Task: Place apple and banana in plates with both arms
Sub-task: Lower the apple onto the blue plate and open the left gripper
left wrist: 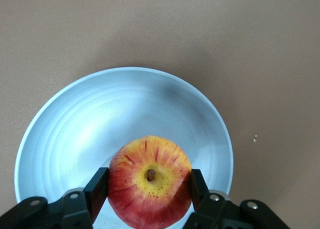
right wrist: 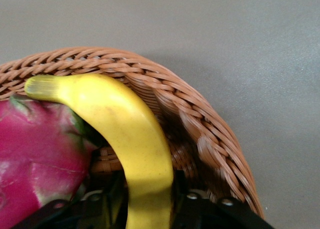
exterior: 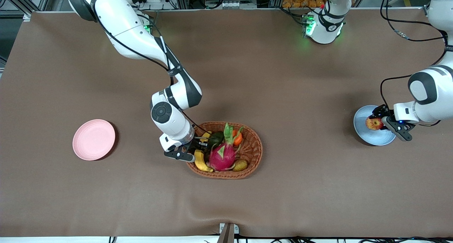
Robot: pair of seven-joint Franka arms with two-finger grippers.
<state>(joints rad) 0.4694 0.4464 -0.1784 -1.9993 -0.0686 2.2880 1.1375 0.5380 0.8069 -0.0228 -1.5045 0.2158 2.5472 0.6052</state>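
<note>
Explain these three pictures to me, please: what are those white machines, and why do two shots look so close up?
They are two robot arms at a brown table, seen from above. The close-ups come from cameras on their wrists. The left gripper holds an apple over the blue plate. The right gripper reaches into a wicker basket of fruit and is closing around a banana, which lies beside a pink dragon fruit. A pink plate waits toward the right arm's end of the table.

The front view looks down over the whole brown-covered table (exterior: 283,76); each wrist view looks closely past its claw: the left onto the pale blue round plate (left wrist: 75,139), the right onto the oval brown wicker basket (right wrist: 200,114), both shared with the front view.
</note>
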